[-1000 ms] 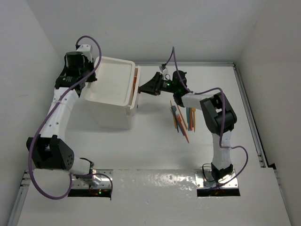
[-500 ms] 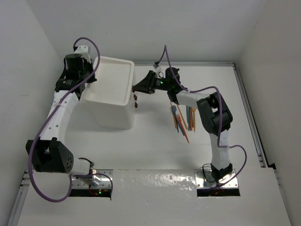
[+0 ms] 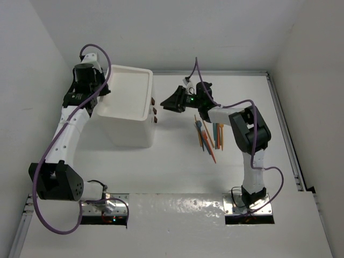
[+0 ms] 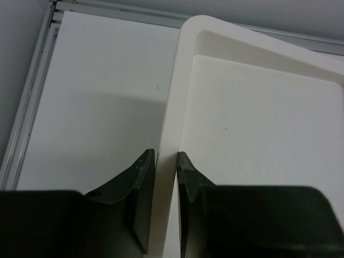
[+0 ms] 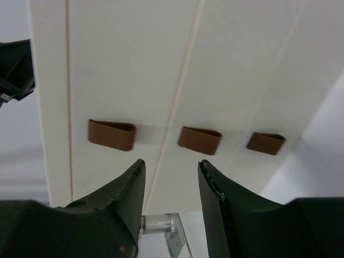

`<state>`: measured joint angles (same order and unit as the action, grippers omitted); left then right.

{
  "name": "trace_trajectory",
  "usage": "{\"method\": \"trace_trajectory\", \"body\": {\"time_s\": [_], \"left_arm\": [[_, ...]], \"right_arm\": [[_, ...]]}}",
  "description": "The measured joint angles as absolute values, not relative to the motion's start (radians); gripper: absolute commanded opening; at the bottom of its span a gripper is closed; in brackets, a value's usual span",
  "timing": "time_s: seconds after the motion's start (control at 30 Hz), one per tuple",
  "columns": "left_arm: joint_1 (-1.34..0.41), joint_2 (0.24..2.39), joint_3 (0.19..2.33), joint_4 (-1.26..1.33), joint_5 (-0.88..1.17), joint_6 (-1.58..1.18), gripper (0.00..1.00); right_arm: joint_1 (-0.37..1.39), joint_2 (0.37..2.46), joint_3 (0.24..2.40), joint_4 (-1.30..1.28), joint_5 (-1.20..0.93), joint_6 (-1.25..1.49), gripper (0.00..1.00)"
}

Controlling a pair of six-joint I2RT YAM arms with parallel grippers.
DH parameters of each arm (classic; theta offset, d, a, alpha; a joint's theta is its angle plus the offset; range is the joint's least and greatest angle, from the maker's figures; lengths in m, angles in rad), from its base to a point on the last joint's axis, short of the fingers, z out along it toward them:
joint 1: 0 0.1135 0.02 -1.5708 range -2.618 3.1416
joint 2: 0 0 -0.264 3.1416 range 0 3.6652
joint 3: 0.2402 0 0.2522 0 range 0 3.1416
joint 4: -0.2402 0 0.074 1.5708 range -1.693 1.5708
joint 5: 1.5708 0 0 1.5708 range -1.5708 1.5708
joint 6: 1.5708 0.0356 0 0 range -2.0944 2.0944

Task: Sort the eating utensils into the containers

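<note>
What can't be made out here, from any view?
- Inside the drawers: all shut, in every view.
- Types among the utensils: too small in the top view to tell forks from spoons; outside both wrist views.
- Drawer fronts, top view: hidden under the unit's top; only the knobs show.

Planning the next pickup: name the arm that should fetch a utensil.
Right, probably: the right end effector is open, empty, nearest the utensil pile; the left end effector is shut on the drawer unit's rim.

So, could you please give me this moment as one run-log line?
left jaws: shut on drawer unit rim | right jaws: open, empty, facing knobs | drawers: closed | utensils: piled on table
</note>
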<state>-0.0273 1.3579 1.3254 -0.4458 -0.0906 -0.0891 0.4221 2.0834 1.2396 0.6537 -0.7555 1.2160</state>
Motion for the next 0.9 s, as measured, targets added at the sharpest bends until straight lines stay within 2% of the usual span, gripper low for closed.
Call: {"method": "trace_trajectory", "body": {"time_s": [0.27,0.53,0.9], "left_arm": [[-0.027,1.346,1.315,-0.448,-0.093,-0.117,0.00],[-0.027,1.336,1.307,-0.450,-0.093,-0.137,0.00],[-0.027,1.334,1.305,-0.450,-0.093,-0.140,0.00]], "right_arm": [[0.408,2.090,1.145,0.720,-0.773,1.271,0.47],[0.426,2.188,1.175,0.888,-0.793,1.396,0.48],[0.443,2.282,1.209,0.957,-0.786,1.473,0.50]]}}
